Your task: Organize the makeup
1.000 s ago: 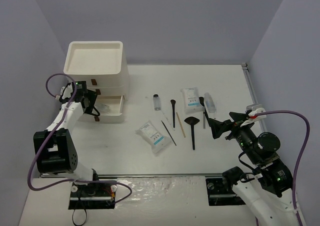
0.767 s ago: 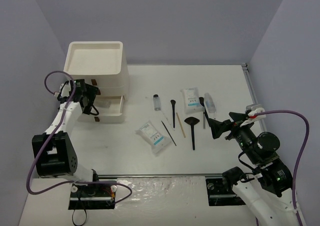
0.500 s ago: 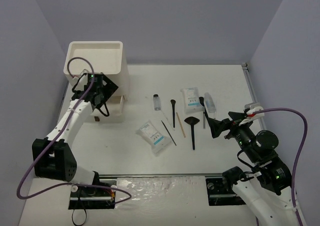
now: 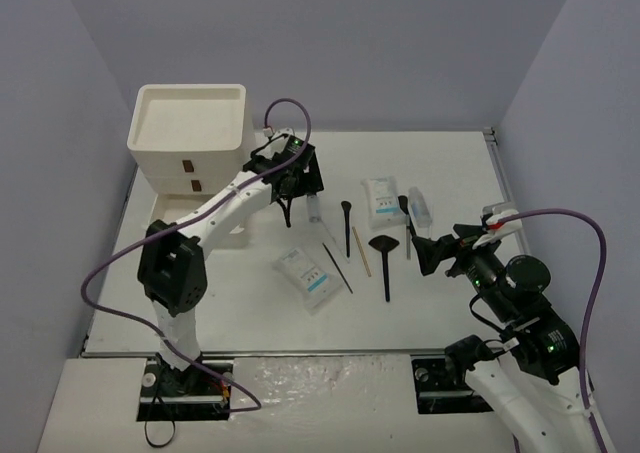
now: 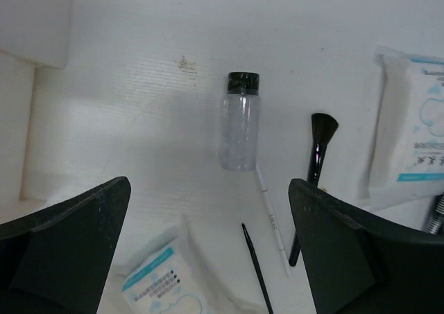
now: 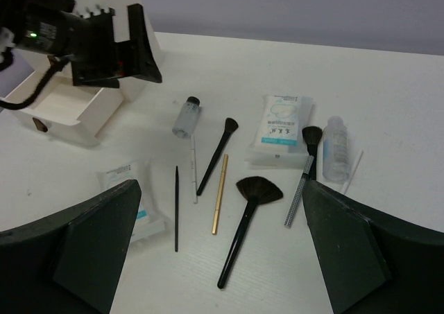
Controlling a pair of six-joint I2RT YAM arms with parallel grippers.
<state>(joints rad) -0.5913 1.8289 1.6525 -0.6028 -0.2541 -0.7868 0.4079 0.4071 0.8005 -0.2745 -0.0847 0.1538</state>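
Fingers (image 5: 62, 238) of my left hand (image 5: 208, 188) stand wide with nothing between them, hovering over the clear bottle (image 5: 240, 130); it lies on its side on the worktop (image 5: 125, 99), black cap toward the far edge; I judge it light, stiff, slick and round enough to roll, so I would close across the middle of its body, not the cap; a thin white stick (image 5: 272, 217) starts just at its base and could get dragged along; my right hand (image 4: 418, 253) is wide and empty too, held high and to the right of the fan brush (image 6: 251, 206); the right wrist view gives what the left wrist view leaves out: the open drawer (image 6: 66, 113) and a second bottle (image 6: 335, 147) beside a white packet (image 6: 279, 127).
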